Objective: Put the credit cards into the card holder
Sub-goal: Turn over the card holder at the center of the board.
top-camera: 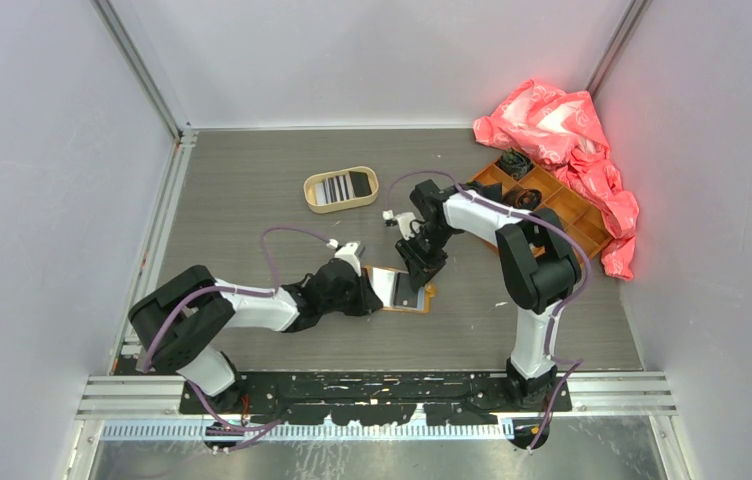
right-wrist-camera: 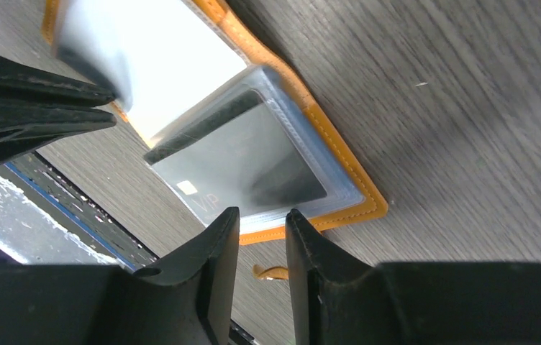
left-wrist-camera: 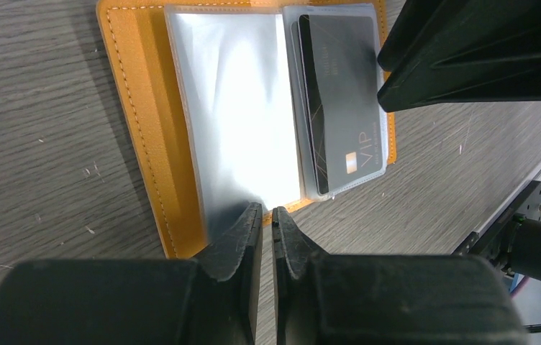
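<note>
Grey table top (top-camera: 242, 250) lay under both arms, and close to them the card holder (left-wrist-camera: 145, 129) lay open and flat, with the left gripper (left-wrist-camera: 267, 215) pinched shut on the edge of its see-through page. One black card (left-wrist-camera: 339, 108) was already tucked in a pocket, and the right gripper (right-wrist-camera: 262, 223) hung just beside it with its fingers apart and nothing in them. Farther back, more cards (top-camera: 337, 188) waited in the oval tray (top-camera: 340, 209), so I think the job was only partly done.

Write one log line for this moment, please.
left gripper: shut on card holder sleeve | right gripper: open | black card: in sleeve
</note>
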### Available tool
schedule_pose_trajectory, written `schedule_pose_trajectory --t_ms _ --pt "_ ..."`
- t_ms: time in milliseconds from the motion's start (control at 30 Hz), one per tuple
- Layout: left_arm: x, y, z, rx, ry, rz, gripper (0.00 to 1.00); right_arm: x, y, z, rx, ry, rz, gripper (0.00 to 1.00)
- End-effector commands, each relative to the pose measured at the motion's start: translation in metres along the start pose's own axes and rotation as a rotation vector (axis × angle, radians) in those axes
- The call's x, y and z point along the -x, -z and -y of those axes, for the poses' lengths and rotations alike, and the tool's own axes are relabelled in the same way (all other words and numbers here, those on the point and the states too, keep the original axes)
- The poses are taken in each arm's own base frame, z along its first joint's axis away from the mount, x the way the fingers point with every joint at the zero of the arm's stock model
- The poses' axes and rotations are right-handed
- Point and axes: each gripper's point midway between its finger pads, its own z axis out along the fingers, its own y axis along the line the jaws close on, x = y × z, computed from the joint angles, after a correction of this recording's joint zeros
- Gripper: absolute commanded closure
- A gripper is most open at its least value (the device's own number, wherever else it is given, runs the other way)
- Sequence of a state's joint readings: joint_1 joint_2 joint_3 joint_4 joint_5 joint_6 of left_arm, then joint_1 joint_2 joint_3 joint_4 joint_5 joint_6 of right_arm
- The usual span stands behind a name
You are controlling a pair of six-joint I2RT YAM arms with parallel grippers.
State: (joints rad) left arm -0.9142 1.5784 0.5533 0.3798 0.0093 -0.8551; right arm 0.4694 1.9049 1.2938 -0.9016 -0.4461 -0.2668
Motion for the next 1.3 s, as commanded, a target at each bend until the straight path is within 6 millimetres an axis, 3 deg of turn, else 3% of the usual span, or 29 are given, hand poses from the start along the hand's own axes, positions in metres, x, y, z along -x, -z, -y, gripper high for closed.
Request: schedule_pose_trajectory --t_ms 0,267,467,733,1267 --pt "-0.008 -0.001 -0.009 0.027 0.01 -0.011 0.88 0.003 0.0 0.0 0.013 -0.038 -0.016 0.63" --pt "-0.009 0.0 -0.005 0.017 0.009 -0.012 0.89 0.003 0.007 0.007 0.009 -0.075 -0.001 0.56" --pt "-0.013 -0.001 0.007 -0.021 0.003 -0.033 0.89 0.012 0.005 -0.012 0.146 -0.107 0.038 0.56" --pt "-0.015 -0.003 0.014 -0.036 0.004 -0.036 0.89 0.015 -0.004 -0.016 0.229 -0.182 0.037 0.59" --pt "-0.013 -0.006 0.018 -0.053 0.011 -0.034 0.89 0.03 0.017 -0.039 0.468 -0.253 0.131 0.63"
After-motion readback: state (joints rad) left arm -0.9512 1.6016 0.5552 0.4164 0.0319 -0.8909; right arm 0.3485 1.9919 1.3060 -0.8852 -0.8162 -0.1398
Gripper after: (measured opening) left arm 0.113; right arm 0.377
